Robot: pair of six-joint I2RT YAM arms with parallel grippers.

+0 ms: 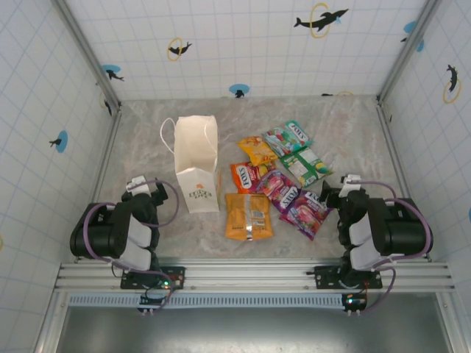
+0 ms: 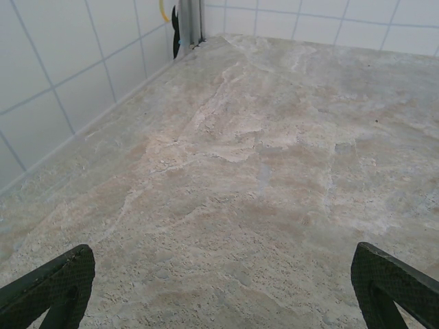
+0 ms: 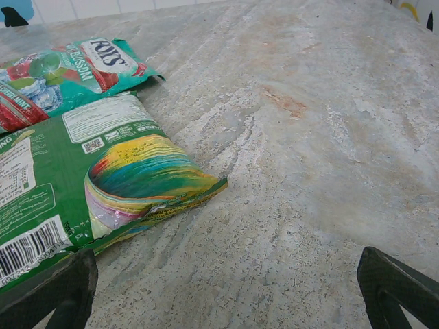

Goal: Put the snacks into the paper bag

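Beside the paper bag (image 1: 196,165) lie the snacks (image 1: 280,187) — clustered together.

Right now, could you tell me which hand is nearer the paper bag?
Left. The left hand sits just left of the paper bag; the right hand lies beyond the snacks.

Overhead view: bright, even, diffuse light from above; shadows faint, soft-edged. Tall white paper bag (image 1: 196,165) near blown-out, creases barely readable. Tiled walls lean outward toward frame edges.

Left wrist view: mottled beige stone-look tabletop (image 2: 260,171) ahead of left gripper (image 2: 221,274) hazy, low contrast; black fingertips (image 2: 55,288) underexposed.

Right wrist view: sharper. Sheen on crumpled green glossy packet (image 3: 82,178) just ahead-left of right gripper (image 3: 226,274); teal glossy packet (image 3: 75,68) farther ahead slightly soft.
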